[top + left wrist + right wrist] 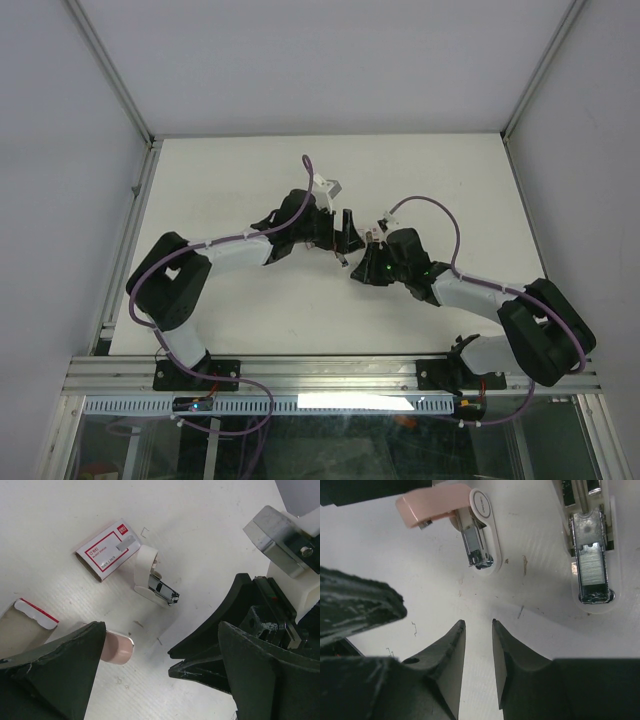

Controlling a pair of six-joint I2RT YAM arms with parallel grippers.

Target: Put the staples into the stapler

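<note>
loading so far: not finished, by my reading; the pink stapler (467, 527) lies hinged open at upper left of the right wrist view, and its metal channel looks empty.
staples: a silvery strip (592, 572) sits in a second open white magazine (615, 555) at upper right of that view; i cannot tell whether that belongs to another stapler.
box: the red-and-white box (107, 550) lies flat at upper left of the left wrist view.
left gripper (160, 635): fingers wide apart and empty, with one finger just beside the pink lid (117, 647).
right gripper (478, 630): fingers nearly together with a narrow gap, nothing between them, at bottom centre below the stapler.
risk one: pinching off-centre could crumble the strip; loose single staples (413, 627) lie nearby.
risk two: a nudge from the left finger could snap the lid shut or spin the light stapler away.
</note>
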